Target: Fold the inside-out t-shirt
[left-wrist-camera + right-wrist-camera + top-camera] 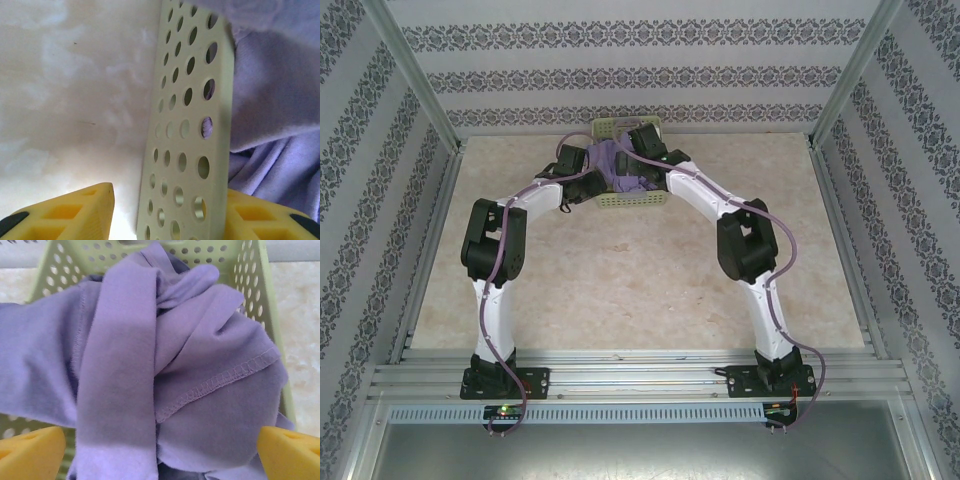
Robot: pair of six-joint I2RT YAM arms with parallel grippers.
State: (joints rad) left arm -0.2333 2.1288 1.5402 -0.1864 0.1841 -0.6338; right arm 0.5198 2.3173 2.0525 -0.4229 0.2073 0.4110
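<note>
Item: inside-out t-shirt (125, 365), lavender-purple, bunched in a heap inside the pale green perforated basket (250, 270) at the far middle of the table (620, 280); a stitched hem seam lies uppermost and cloth drapes over the basket's rim. My left gripper (170, 215): released, its yellow fingers spread either side of the basket's wall, one over the bare table, the other inside beside the cloth. My right gripper (160, 450): released, fingers wide apart, poised just above the heap, grasping nothing
</note>
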